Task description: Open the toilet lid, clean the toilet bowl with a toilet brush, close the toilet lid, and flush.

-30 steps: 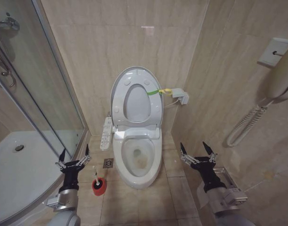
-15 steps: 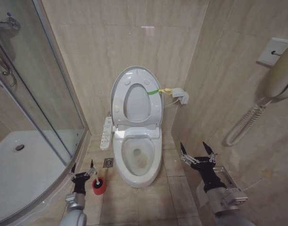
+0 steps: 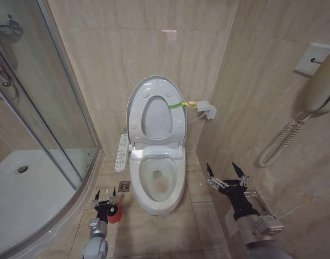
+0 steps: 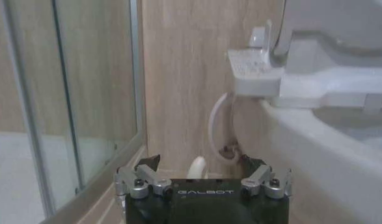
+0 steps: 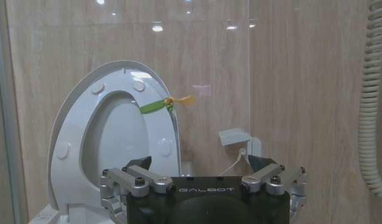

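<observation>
Already the lid (image 3: 154, 110) stands up against the wall at twelve o'clock, with the seat raised inside it, so the bowl (image 3: 157, 183) lies open below; the first step looks done. Since a second ago the left tool (image 3: 105, 197) has dropped from beside the shower tray (image 3: 25, 199) and slid toward the red holder (image 3: 114, 215) at seven o'clock of the bowl; its fingers stand wide, and they now sit either side of the brush (image 4: 196, 168), whose white handle tip shows between them in the left wrist view; no grip is made yet. That descent suggests the brush pick-up is the step in hand; closing on the thin stick is what remains before any scrubbing. The holder rests on the floor just beside the bowl's base, near the floor drain (image 3: 124, 186). The right tool (image 3: 226, 171) hangs at four o'clock of the bowl, unmoved over the same second, fingers wide and holding nothing; it faces the raised lid, by its wrist view. The control panel (image 3: 122, 152) juts from the bowl's left side.
</observation>
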